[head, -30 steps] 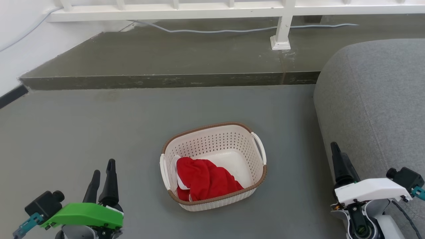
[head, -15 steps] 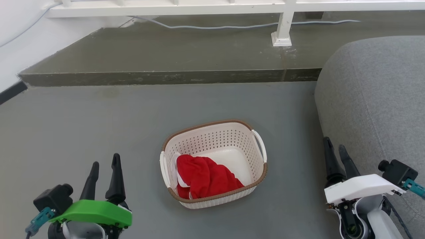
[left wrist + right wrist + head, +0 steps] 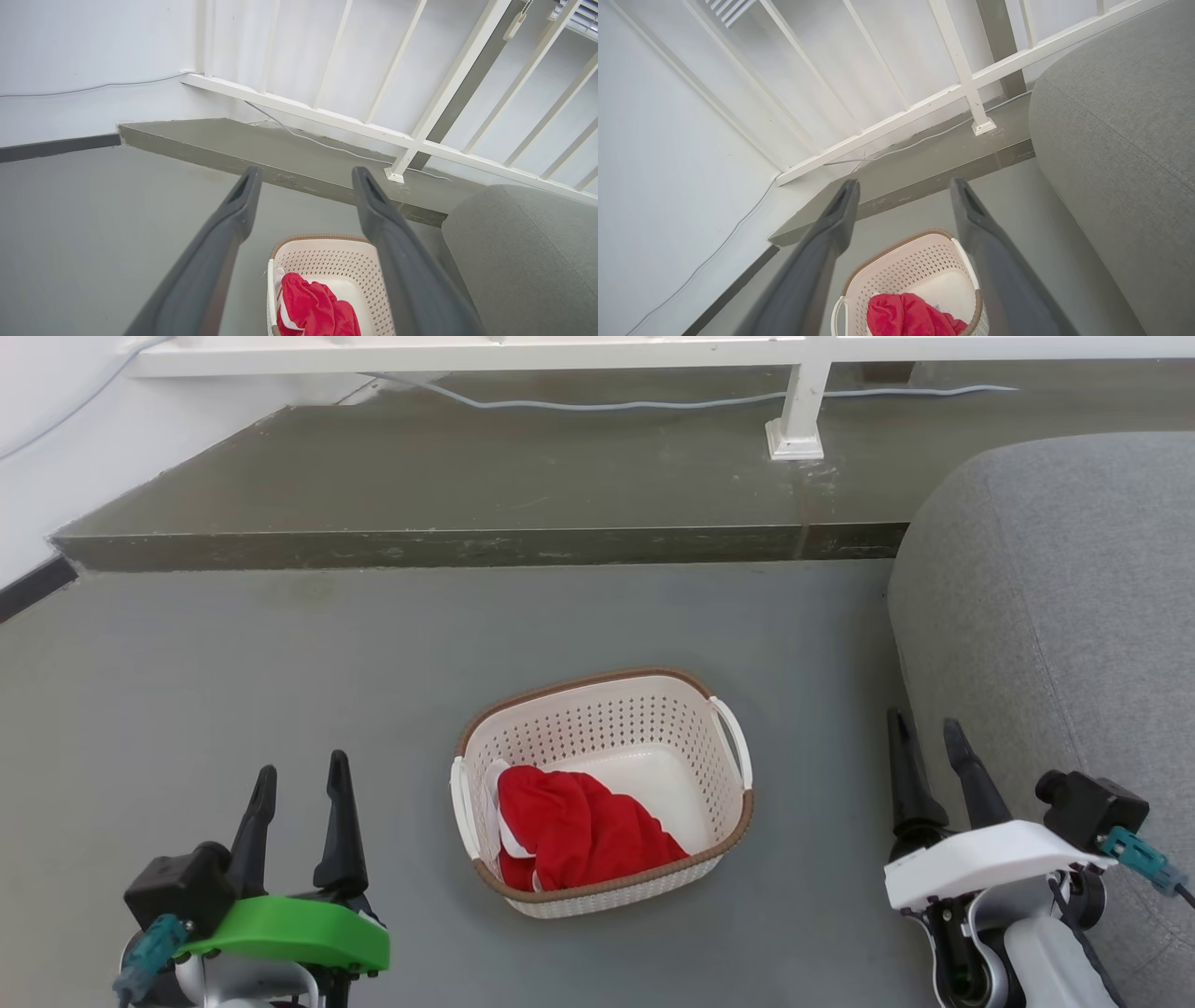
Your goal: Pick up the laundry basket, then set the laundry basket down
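1. Between the 2 grippers, a bit ahead of their fingertips, sits the laundry basket (image 3: 607, 733) on the grey floor (image 3: 280, 663), with a red cloth (image 3: 569, 835) bunched at the end nearer the left gripper (image 3: 302, 765).
2. Guessing the arms flank it so each can take a white side handle (image 3: 736, 747); it looks too wide for 1 gripper.
3. Left gripper: fingers spread, holding nothing, well apart from the basket.
4. Right gripper (image 3: 924, 721): same deal, spread and empty, just beside the grey sofa (image 3: 1046, 616).

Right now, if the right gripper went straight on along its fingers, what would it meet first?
Probably the raised step ahead, though depth is unclear. The right gripper, open, points between the laundry basket and the sofa, touching neither.
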`<state>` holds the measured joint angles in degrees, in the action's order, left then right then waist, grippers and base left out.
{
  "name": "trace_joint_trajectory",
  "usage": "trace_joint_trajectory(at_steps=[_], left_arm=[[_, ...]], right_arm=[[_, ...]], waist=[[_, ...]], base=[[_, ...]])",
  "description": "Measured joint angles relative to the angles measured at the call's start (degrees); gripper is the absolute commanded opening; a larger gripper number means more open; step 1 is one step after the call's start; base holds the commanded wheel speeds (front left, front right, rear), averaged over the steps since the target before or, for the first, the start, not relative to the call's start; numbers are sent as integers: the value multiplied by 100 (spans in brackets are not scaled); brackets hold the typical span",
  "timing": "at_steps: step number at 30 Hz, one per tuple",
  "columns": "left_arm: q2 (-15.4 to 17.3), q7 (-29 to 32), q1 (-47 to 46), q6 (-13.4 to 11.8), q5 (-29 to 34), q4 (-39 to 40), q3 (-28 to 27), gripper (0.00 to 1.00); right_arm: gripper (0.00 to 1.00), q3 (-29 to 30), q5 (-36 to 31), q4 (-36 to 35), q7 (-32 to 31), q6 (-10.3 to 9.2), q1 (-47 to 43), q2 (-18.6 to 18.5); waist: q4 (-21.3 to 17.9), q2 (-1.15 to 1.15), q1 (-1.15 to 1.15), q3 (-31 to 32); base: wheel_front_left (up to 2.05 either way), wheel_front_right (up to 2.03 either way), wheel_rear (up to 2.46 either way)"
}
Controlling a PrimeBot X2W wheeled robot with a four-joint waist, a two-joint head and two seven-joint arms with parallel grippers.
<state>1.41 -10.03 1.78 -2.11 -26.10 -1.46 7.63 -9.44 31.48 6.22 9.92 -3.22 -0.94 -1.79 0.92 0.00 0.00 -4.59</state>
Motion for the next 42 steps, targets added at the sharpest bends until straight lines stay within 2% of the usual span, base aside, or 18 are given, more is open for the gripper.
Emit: trace_joint_trajectory(at_steps=[22,42], left_arm=[[71,-439,1,-296,1701,394,248,100],[82,-441,1,-296,1662,333,302,100]], right_arm=[[100,-408,-1578,-377,444,-311,51,-52],[100,-425,-1640,-394,450,-344,55,-54]], waist=[[45,0,0,-89],[37,0,0,-124]], base=[[0,0,0],[0,0,0]])
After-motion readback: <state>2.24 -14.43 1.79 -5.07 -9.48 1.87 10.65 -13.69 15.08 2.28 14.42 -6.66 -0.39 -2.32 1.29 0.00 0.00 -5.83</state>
